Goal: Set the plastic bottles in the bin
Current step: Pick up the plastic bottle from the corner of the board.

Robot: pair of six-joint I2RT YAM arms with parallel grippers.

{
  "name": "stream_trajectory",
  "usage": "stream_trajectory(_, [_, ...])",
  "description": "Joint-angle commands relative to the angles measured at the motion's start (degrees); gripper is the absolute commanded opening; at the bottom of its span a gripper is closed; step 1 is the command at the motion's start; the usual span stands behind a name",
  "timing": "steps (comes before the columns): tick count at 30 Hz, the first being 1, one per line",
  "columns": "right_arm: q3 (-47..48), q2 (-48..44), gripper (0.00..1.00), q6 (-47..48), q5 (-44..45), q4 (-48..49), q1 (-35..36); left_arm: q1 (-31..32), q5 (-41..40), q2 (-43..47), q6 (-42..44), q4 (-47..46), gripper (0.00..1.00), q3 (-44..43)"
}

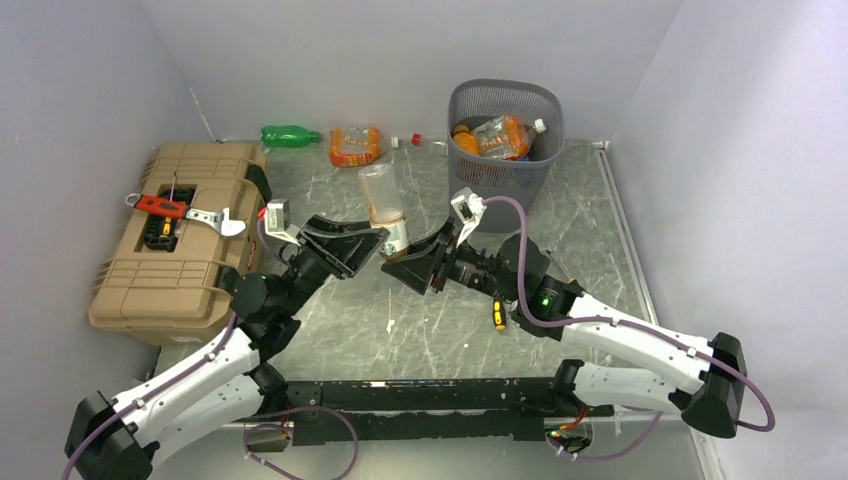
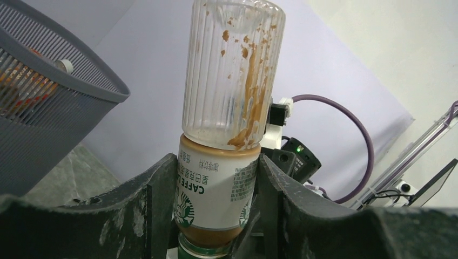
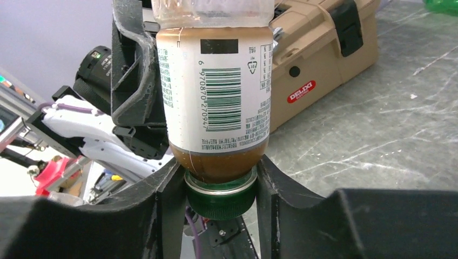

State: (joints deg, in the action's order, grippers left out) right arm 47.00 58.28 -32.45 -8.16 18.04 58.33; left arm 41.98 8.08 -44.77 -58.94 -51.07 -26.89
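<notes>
Currently the left hand [image 2: 216,189] pinches the inverted coffee bottle [image 2: 232,81] at its label [image 3: 216,91], the right hand [image 3: 220,186] its green cap [image 3: 220,204].

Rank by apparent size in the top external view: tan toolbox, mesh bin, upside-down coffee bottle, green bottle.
1. tan toolbox
2. mesh bin
3. coffee bottle
4. green bottle
The last two are unsure: the coffee bottle is raised nearer the camera, while the green bottle lies far back, so their true sizes may be close.
</notes>
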Motion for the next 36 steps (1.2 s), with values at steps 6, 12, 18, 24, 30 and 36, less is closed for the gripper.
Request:
stream_trajectory(6, [2.8,-5.1,0.00,5.7,2.0,-8.3,0.1,0.6,0.9,8.9,11.5,14.5,0.99,-5.3])
stream_trajectory(12, [4.9,-12.5,0.00,11.3,7.2,-24.9,0.0,0.6,-3.3,16.2,30.3,35.7,0.99,-13.1])
stream_trajectory(18, [8.0,-15.5,0.00,14.2,11.1,-33.8,0.0,0.6,4.3,13.2,45.3,45.1,1.00,-22.3])
stream_trajectory(24, [20.4,-7.1,0.00,18.7,5.7,-49.5,0.0,0.5,19.4,5.3,78.2,67.9,0.99,-36.1])
stream_trajectory(30, [28.8,-1.8,0.00,18.1,2.2,-60.9,0.0,0.5,18.2,4.7,111.8,80.4,0.99,-39.0])
stream_trajectory(36, [38.4,7.8,0.00,17.9,1.7,-70.7,0.0,0.6,13.4,1.0,127.2,83.3,1.00,-41.3])
